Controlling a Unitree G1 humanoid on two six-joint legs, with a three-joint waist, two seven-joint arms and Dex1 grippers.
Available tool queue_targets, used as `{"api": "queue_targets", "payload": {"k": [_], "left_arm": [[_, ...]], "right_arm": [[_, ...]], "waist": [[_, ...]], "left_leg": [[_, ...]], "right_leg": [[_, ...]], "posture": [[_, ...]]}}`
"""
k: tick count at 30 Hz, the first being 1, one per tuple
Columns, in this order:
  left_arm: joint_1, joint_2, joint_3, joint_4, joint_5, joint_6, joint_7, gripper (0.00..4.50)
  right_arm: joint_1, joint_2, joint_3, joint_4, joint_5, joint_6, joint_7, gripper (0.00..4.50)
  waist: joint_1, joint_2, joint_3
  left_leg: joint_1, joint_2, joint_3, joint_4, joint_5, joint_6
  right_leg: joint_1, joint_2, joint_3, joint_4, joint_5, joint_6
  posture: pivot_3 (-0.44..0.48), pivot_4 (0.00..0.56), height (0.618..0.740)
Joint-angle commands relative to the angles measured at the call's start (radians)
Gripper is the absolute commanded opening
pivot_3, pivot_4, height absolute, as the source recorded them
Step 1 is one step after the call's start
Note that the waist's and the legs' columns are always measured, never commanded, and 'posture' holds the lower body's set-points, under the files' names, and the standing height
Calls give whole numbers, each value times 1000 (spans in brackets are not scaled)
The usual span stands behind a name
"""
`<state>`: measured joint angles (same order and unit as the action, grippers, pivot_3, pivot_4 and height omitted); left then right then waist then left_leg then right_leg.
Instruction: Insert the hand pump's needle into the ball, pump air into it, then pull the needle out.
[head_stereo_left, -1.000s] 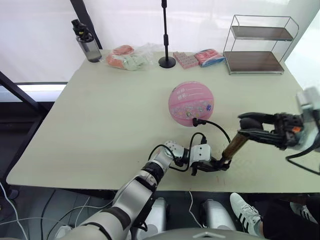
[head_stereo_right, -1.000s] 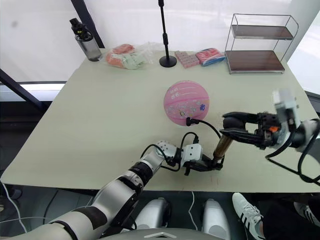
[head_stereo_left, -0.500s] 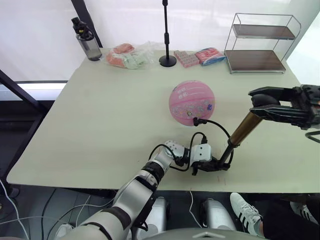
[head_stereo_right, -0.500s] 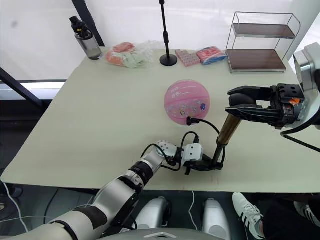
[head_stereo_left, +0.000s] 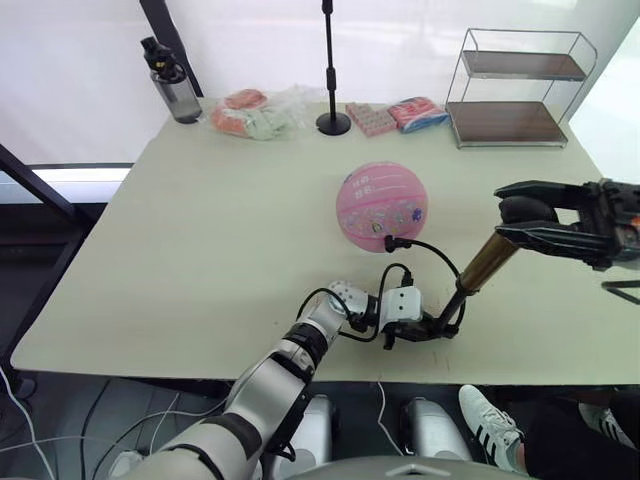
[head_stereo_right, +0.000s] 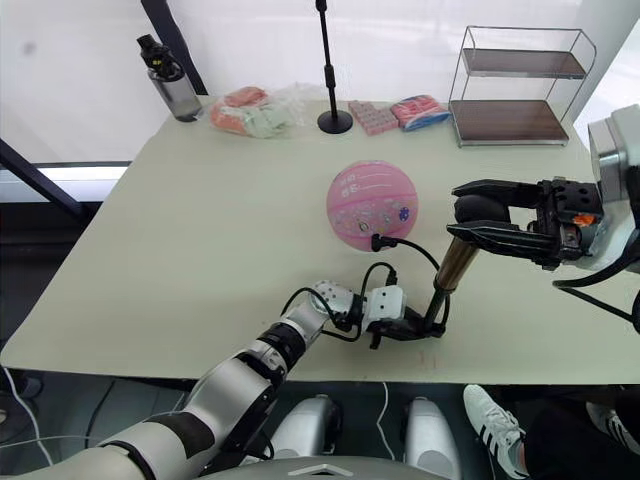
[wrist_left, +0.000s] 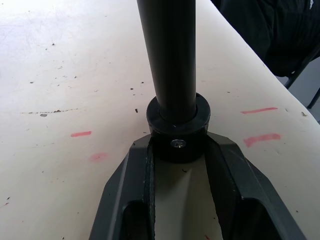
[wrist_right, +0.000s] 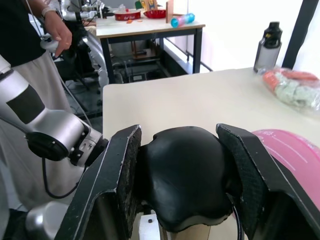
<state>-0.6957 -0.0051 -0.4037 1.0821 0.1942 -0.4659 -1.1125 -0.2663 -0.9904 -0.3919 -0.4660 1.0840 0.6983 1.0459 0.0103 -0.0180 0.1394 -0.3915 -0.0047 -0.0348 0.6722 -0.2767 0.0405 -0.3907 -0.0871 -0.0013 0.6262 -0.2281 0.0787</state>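
Note:
The pink ball (head_stereo_left: 382, 207) sits mid-table. A thin black hose (head_stereo_left: 432, 252) curves from the hand pump to a small black fitting (head_stereo_left: 392, 241) pressed against the ball's near side; the needle's pin itself is not visible there. The hand pump (head_stereo_left: 488, 262) leans up to the right, its gold barrel raised off a black rod (wrist_left: 170, 55). My left gripper (head_stereo_left: 432, 328) is shut on the pump's black bottom collar (wrist_left: 177, 125) at the table's near edge. My right gripper (head_stereo_left: 527, 215) is shut on the black handle (wrist_right: 185, 175), right of the ball.
A dark bottle (head_stereo_left: 172, 82), wrapped packets (head_stereo_left: 255, 115), a black stand (head_stereo_left: 334, 122) and more packets (head_stereo_left: 395, 115) line the far edge. A wire shelf (head_stereo_left: 515, 88) stands at the far right. A person (wrist_right: 30, 45) stands off to the left; a shoe (head_stereo_left: 490, 412) is below the near edge.
My right gripper lifted the handle and gold barrel up from the low position, exposing the black rod, then came slightly back down. The left gripper and ball stayed put.

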Motion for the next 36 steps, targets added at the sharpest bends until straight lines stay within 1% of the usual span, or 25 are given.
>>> {"api": "queue_targets", "payload": {"k": [1,3,6,12,21,27,31,36], "left_arm": [[34,18,-37,54,47,26,-16,1156],[34,18,-36,56,48,24,-16,1156],[34,18,-35,57,50,24,-16,1156],[34,20,-34,57,51,22,-15,1156],[36,21,-32,52,50,26,-13,1156],[35,24,-31,50,49,28,-14,1156],[34,27,-27,45,45,33,-17,1156],[33,23,-15,32,27,53,-28,1156]], "right_arm": [[114,15,69,-19,-139,-39,-1,1917],[157,29,88,-28,-152,-64,-3,1917],[201,47,120,-41,-162,-86,-13,1917],[214,87,143,-26,-136,-80,-38,1917],[268,153,278,58,-331,-198,-5,1917],[278,198,351,142,-451,-296,16,1917],[287,225,367,171,-471,-323,16,1917],[277,226,341,188,-464,-337,14,1917]], "waist": [[0,-5,-4],[-2,-10,-7],[-4,-16,-10],[0,-13,-10],[1,-11,-9],[0,-10,-9],[0,-9,-9],[-1,-9,-9]], "left_leg": [[2,0,0,-1,0,0],[10,1,0,-3,0,0],[12,6,0,-3,0,0],[11,7,0,-3,0,0],[11,6,0,-3,0,0],[11,6,0,-3,0,0],[11,6,0,-3,0,0],[11,6,0,-3,0,0]], "right_leg": [[2,0,0,0,0,0],[10,0,0,-2,0,0],[12,1,-1,-3,-2,-2],[11,1,-1,-3,-2,-3],[10,1,-1,-3,-2,-3],[10,1,-2,-3,-2,-3],[11,2,-2,-3,-2,-3],[11,2,-2,-3,-2,-3]], "posture": [[0,150,740],[0,150,740],[0,150,740],[0,150,740],[0,150,740],[0,150,740],[0,150,740],[0,150,740]]}}
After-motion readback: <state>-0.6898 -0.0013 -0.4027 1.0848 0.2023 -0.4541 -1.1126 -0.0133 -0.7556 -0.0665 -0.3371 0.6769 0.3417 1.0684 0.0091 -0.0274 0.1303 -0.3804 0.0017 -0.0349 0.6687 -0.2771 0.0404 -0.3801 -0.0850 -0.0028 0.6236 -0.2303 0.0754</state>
